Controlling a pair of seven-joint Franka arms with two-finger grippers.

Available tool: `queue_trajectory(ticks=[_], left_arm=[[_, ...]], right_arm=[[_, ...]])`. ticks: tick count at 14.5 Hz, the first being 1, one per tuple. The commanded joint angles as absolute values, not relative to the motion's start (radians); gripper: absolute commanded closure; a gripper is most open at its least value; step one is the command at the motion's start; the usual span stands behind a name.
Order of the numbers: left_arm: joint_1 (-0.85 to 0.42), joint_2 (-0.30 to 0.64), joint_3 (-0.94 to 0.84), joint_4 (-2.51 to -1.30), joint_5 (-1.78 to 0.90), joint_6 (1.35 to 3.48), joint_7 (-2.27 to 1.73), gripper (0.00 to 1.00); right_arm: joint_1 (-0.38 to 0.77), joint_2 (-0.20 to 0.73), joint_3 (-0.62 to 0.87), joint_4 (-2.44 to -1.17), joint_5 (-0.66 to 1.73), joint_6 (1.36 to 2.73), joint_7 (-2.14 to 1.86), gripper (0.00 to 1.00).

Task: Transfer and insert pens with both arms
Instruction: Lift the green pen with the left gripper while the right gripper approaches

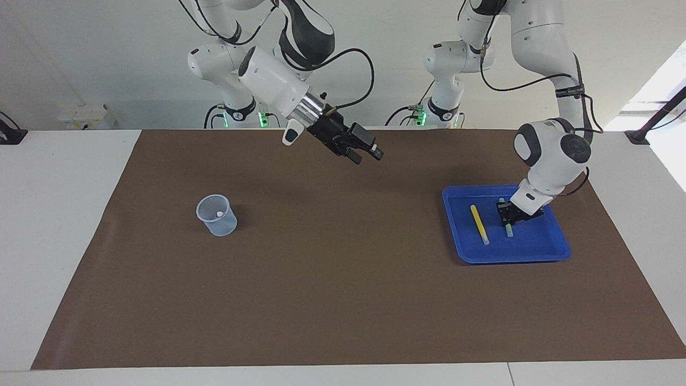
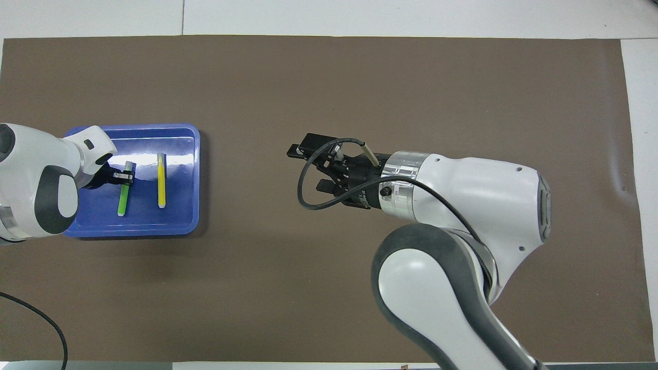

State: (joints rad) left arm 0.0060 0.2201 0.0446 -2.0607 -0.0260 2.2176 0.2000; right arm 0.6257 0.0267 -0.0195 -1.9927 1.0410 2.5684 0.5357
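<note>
The green pen [image 1: 508, 228] [image 2: 123, 195] is low in the blue tray [image 1: 557, 252] [image 2: 194, 154], slightly askew, with my left gripper [image 1: 506, 214] [image 2: 123, 177] shut on it near one end. The yellow pen [image 1: 479, 224] [image 2: 161, 180] lies flat beside it in the same tray. My right gripper [image 1: 368, 154] [image 2: 306, 168] hangs open and empty in the air over the middle of the brown mat, pointing toward the left arm's end of the table. A small whitish pen end shows inside the clear cup [image 1: 217, 215].
The cup stands on the brown mat [image 1: 343, 300] toward the right arm's end; in the overhead view the right arm covers it. The tray sits toward the left arm's end. A black cable [image 2: 31, 313] lies at the mat's edge by the left arm.
</note>
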Motion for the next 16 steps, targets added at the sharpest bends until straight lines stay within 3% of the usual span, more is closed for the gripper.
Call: queue_trajectory(ticks=[1, 6, 10, 16], left_arm=[[-0.001, 0.221, 0.037, -1.903, -0.067, 1.975, 0.042, 1.00], [-0.087, 0.183, 0.034, -1.732, -0.253, 1.660, -0.532, 1.00], [-0.191, 0.107, 0.031, -1.747, -0.438, 1.667, -1.010, 1.00], [-0.310, 0.086, 0.031, -1.763, -0.640, 1.713, -1.385, 1.00]], right_arm=[[0.623, 0.021, -0.023, -2.003, 1.065, 2.577, 0.538, 0.00], [0.623, 0.021, -0.023, -2.003, 1.063, 2.576, 0.532, 0.00], [0.623, 0.021, -0.023, -2.003, 1.062, 2.580, 0.523, 0.00], [0.686, 0.029, -0.021, -2.002, 1.060, 2.666, 0.518, 0.00]])
